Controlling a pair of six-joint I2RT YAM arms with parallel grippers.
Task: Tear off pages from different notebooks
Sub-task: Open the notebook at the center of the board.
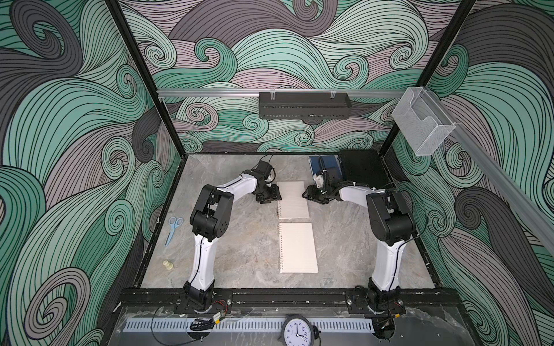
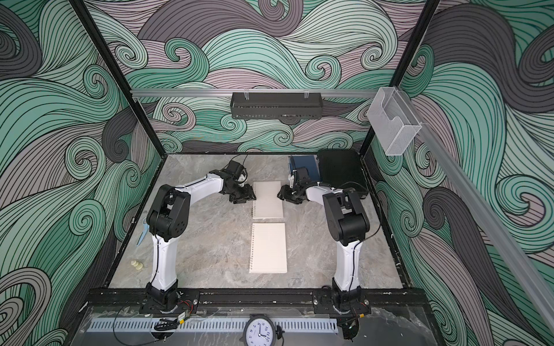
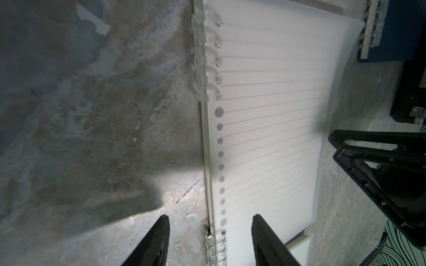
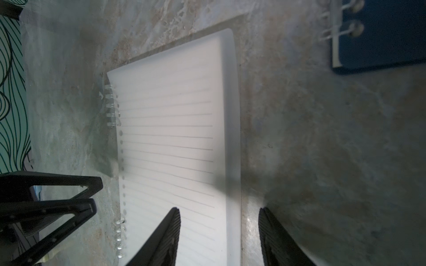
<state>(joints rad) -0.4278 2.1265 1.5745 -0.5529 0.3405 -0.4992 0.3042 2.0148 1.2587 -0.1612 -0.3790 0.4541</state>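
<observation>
Left gripper (image 3: 210,217): jaws released, standing apart, astride the bound edge of the white lined notebook (image 1: 293,200). One finger is over the bare tabletop (image 1: 239,239), the other over the top page (image 3: 265,138). Cannot tell whether either finger touches paper.

Right gripper (image 4: 219,209): jaws likewise apart, gripping nothing, astride the notebook's free edge, directly opposite the left gripper. Contact cannot be told.

The white lined notebook lies flat between the two grippers. Clear coil loops show at both ends of its bound edge, with bare punched holes between them.

The cream notebook (image 1: 298,248) lies flat, nearer the arm bases than both grippers, just beside the white one.

The blue-covered notebook (image 1: 329,166) lies just beyond the right gripper, partly hidden by the wrist. A black case (image 1: 364,169) sits on its outer side.

Scissors (image 1: 173,229) lie well outside the left gripper.
</observation>
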